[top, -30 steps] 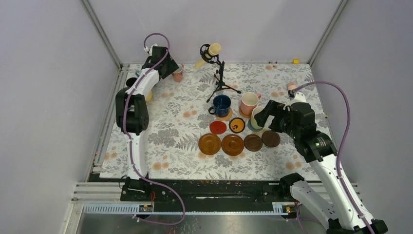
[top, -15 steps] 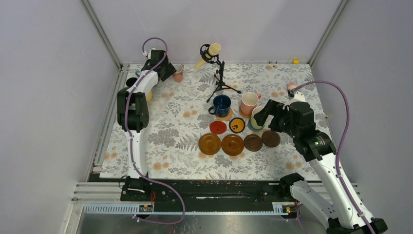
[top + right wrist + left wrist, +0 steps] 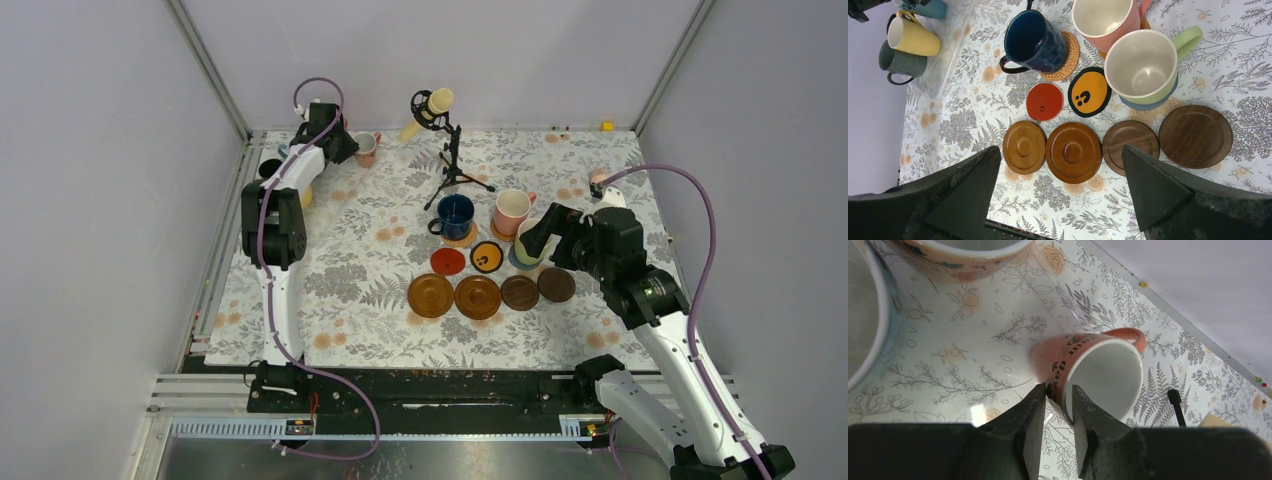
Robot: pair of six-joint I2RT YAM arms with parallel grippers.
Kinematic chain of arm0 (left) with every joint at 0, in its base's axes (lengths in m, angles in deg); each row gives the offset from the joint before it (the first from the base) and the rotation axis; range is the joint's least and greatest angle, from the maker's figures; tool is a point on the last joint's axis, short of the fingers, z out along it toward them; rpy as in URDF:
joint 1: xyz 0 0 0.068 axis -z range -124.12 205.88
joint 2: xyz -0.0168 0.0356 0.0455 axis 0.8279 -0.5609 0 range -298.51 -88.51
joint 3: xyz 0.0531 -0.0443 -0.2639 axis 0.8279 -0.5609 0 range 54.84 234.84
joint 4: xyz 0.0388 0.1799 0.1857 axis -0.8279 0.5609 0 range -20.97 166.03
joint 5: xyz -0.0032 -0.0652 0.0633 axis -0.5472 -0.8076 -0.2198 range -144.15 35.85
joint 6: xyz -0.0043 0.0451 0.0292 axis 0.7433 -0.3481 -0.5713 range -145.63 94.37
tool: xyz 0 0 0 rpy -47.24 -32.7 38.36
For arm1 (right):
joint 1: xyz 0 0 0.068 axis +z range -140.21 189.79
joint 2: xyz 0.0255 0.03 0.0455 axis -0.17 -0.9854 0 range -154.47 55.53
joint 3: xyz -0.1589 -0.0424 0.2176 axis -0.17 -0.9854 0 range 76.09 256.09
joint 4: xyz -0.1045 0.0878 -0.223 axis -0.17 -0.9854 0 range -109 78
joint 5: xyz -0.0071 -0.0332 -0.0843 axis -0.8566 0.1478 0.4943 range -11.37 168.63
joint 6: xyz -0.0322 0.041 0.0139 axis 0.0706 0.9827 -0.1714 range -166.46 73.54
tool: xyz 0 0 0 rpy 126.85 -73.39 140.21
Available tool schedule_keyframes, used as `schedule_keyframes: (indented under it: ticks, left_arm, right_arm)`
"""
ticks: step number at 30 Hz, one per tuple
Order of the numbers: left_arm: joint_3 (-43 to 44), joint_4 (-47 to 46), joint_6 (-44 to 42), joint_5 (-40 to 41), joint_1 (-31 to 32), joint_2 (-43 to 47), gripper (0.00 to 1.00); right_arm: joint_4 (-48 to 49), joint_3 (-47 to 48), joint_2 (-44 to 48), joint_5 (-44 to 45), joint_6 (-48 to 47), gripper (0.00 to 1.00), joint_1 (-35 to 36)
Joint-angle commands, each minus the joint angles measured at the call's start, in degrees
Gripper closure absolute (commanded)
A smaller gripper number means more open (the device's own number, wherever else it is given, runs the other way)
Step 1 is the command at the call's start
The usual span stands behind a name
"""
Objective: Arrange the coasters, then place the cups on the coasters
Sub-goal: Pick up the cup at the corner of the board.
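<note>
While the right gripper [image 3: 1059, 149] hangs spread wide above the round brown wooden coasters [image 3: 1072, 152], the left gripper [image 3: 1058, 390] pinches the rim of a salmon-pink ceramic mug [image 3: 1100, 372], white inside with dark lettering, at the floral-patterned table's [image 3: 330, 300] far-left corner.

Bright, even overhead light with soft shadows. The left wrist view shows a white glare spot on the glossy table [image 3: 979, 415].
</note>
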Motion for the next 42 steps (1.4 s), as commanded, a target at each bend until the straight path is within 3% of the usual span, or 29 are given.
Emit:
schedule_keyframes:
  ticks: [1, 12, 24, 32, 38, 42]
  left_arm:
    - [2.18, -1.27, -1.36, -0.51, -0.46, 2.25, 0.76]
    - [-0.33, -0.38, -3.33, 2.57, -0.67, 11.08, 1.00]
    - [-8.38, 8.62, -6.02, -1.55, -0.29, 25.21, 1.00]
    - [-25.92, 9.16, -5.52, -2.21, 5.12, 42.59, 1.00]
    - [-32.44, 11.45, -5.60, -4.02, 11.18, 50.86, 1.00]
    - [-36.60, 12.70, -5.01, -2.37, 14.51, 57.04, 1.00]
  right_arm:
    - [2.43, 1.18, 0.28, -0.68, 0.32, 0.00, -0.18]
    - [0.27, 0.77, 1.14, 0.70, 0.17, 0.01, -0.20]
    - [-1.78, -1.06, 3.08, -1.16, 3.18, 0.01, -0.15]
    - [-2.88, -1.21, 1.89, -1.80, 9.38, 0.10, -0.10]
    - [0.34, -3.07, 2.33, -4.83, 15.14, 0.21, 0.25]
    - [0.85, -3.41, 1.25, -1.43, 17.47, 0.25, 4.61]
